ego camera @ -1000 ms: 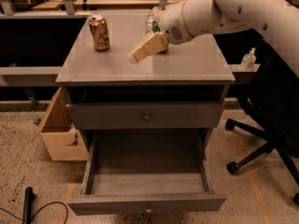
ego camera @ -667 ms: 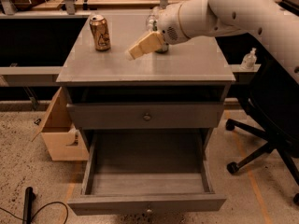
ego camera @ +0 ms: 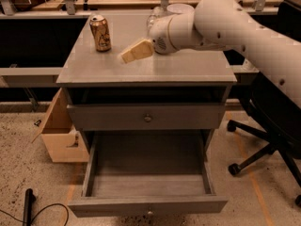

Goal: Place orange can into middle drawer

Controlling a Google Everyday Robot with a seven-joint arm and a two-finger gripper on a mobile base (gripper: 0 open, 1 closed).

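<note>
Atop cabinet [ego camera: 178, 67], orange can [ego camera: 100, 33] sitting 10 o'clock of gripper [ego camera: 126, 56], ungrasped; grip: can't tell. Middle drawer [ego camera: 148, 205] standing open, w/o can.

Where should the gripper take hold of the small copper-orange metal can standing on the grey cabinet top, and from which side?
Grip the small copper-orange metal can around the middle of its cylindrical wall, probably coming in level from the side where the gripper hovers over the grey cabinet top. It stands upright, with bare surface between them.
</note>
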